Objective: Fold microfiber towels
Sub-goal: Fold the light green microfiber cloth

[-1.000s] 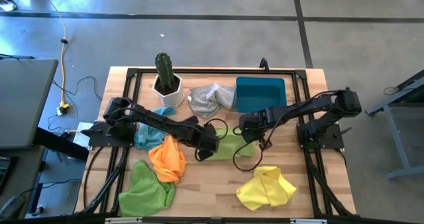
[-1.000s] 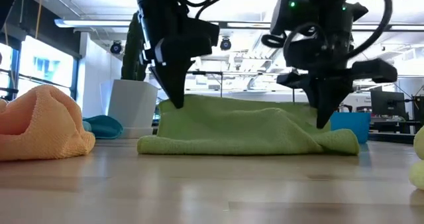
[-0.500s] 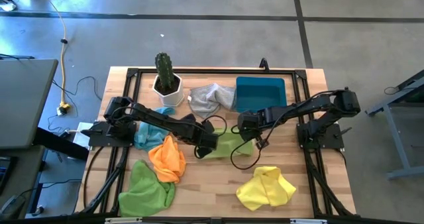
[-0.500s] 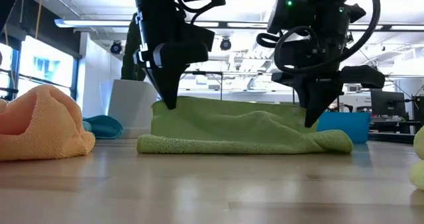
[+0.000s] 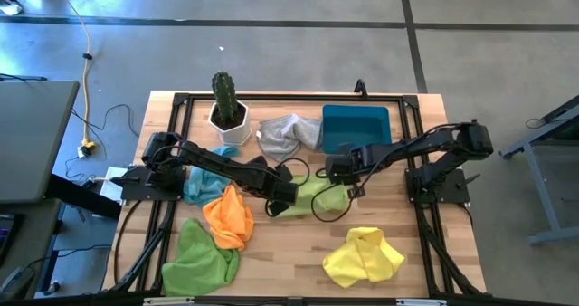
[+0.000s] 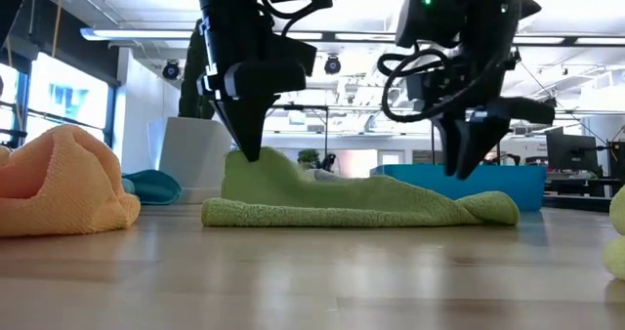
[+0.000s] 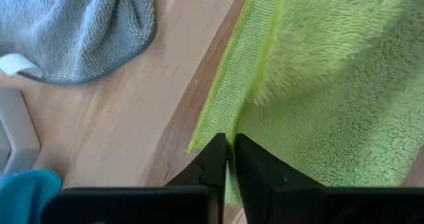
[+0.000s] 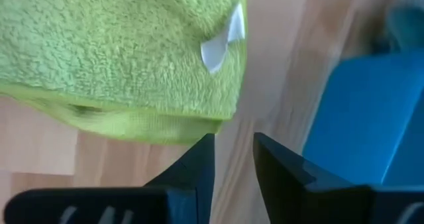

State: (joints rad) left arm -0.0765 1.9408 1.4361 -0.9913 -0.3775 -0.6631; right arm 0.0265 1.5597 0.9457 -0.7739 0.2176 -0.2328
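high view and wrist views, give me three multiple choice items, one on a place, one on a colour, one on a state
1. Where is the blue bin?
A. at the table's far edge, right of the grey towel
B. beside the yellow towel
C. under the cactus pot

2. What colour is the towel between the two grippers?
A. orange
B. lime green
C. grey

3. How does the right gripper stand?
A. shut on the bin
B. shut on the towel
C. jaws open, holding nothing

Answers:
1. A, the high view shows it by the grey towel.
2. B, the lime green towel lies there, its edge pinched in the left gripper.
3. C, bare wood shows between its jaws.
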